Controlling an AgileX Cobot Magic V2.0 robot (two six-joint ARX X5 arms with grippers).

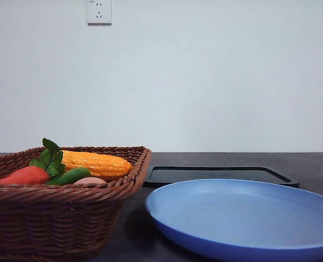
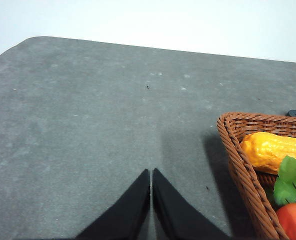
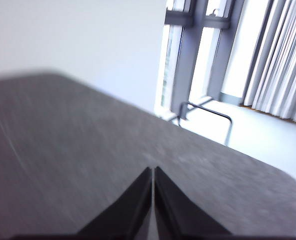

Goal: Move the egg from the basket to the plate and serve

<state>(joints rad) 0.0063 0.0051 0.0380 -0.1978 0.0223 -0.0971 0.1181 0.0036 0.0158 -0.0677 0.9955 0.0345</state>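
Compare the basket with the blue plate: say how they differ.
The basket is brown woven wicker with tall flared sides; the plate is smooth light blue and shallow. The basket holds corn, a carrot and the egg; the plate holds nothing. Both sit on the dark table.

Basket [image 1: 63, 218]: brown woven wicker, braided rim. Plate [image 1: 243, 218]: plain light blue. Egg [image 1: 90, 180]: pinkish-brown. Corn [image 1: 95, 162]: yellow-orange, kernelled. Carrot [image 1: 22, 176]: orange-red, green leaves. Tray [image 1: 221, 174]: black. Desk [image 2: 77, 125]: mottled dark grey.
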